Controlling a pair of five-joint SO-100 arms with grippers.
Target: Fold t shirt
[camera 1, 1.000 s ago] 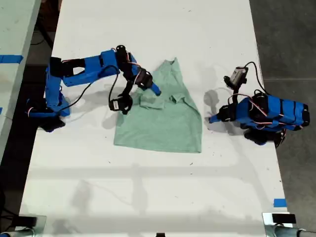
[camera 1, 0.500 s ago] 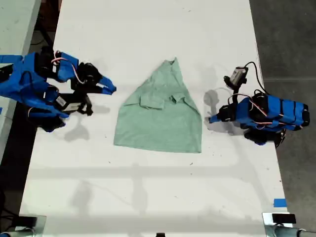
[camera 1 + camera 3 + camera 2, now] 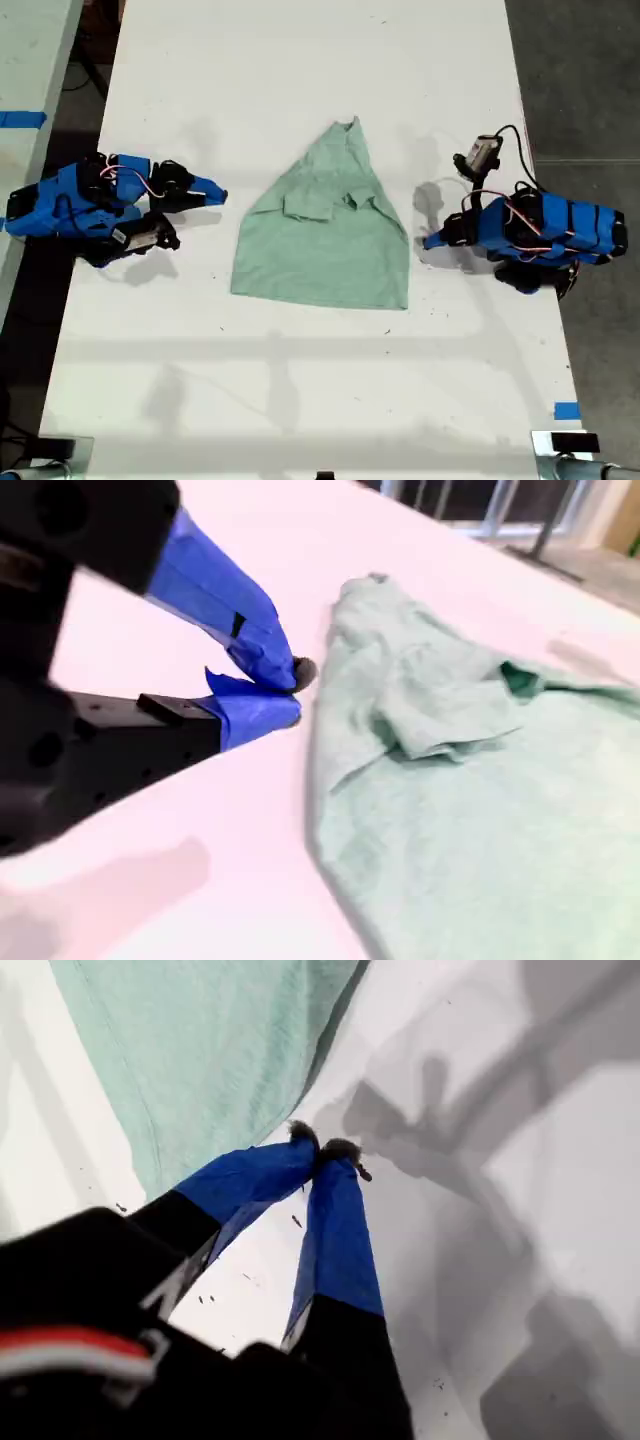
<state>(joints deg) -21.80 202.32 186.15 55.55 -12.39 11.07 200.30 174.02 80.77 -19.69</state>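
On the table (image 3: 300,380): t shirt (image 3: 325,240) folded | my first gripper (image 3: 325,1150) clenched, empty | my second gripper (image 3: 290,692) clenched, empty

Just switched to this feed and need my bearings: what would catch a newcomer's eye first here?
The pale mint t shirt lies in the middle of the white table, folded into a rough triangle with a sleeve flap turned over it. My second gripper rests off its edge on the exterior view's left. My first gripper is beside its edge on the exterior view's right. Both hold nothing.
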